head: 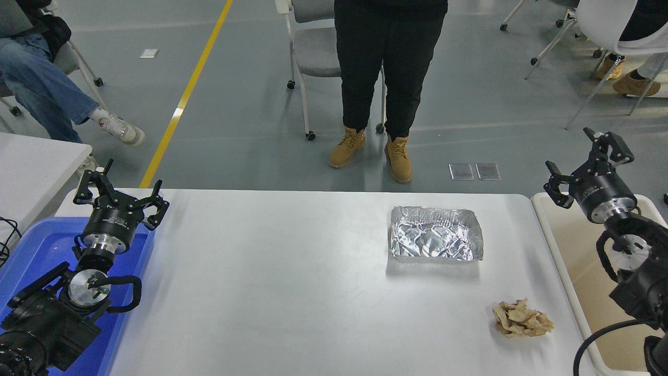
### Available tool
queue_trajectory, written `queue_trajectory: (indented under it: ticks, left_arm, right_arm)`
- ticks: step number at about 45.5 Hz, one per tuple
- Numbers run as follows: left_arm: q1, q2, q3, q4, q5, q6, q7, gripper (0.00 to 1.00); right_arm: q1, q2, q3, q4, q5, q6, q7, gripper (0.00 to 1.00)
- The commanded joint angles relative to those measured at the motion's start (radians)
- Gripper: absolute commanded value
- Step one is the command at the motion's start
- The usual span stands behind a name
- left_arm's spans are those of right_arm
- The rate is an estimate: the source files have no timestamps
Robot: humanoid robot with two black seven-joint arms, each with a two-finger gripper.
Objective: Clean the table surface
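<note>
The white table surface [292,282] fills the lower middle of the head view. A crumpled silver foil tray [436,241] lies on it at the right of centre. A crumpled brown paper wad [522,319] lies nearer, by the right edge. My right gripper [587,159] is open and empty, raised over the far end of the beige bin, right of the table. My left gripper [120,190] is open and empty, parked at the lower left over the blue bin.
A blue bin [31,261] sits at the table's left edge and a beige bin [579,261] at its right edge. A person in black trousers and tan boots [389,83] stands at the far side. Chairs and seated people are farther back.
</note>
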Motion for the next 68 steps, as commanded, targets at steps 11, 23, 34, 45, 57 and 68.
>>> queue_trajectory:
  ticks: [11,23,34,45,57,68]
  left_arm:
    - [0.0,0.0,0.0,-0.001,0.0,0.0,0.0,1.0]
    - [0.0,0.0,0.0,0.001,0.0,0.0,0.0,1.0]
    - [0.0,0.0,0.0,0.001,0.0,0.0,0.0,1.0]
    - [0.0,0.0,0.0,-0.001,0.0,0.0,0.0,1.0]
    - [0.0,0.0,0.0,0.001,0.0,0.0,0.0,1.0]
    - [0.0,0.0,0.0,-0.001,0.0,0.0,0.0,1.0]
  right_arm:
    - [0.148,-0.052,-0.622,-0.002,-0.183,0.004,-0.003,0.96]
    - [0.257,-0.006,-0.924,0.002,-0.366,0.009,0.006,0.96]
    - [0.289,0.092,-1.057,0.002,-0.53,0.009,0.046,0.96]
    - [0.242,0.164,-1.128,0.014,-0.691,0.009,0.151,0.96]
    - [0.147,0.204,-1.133,0.007,-0.722,-0.008,0.187,0.92]
    - [0.07,0.204,-1.133,0.005,-0.723,-0.086,0.185,0.91]
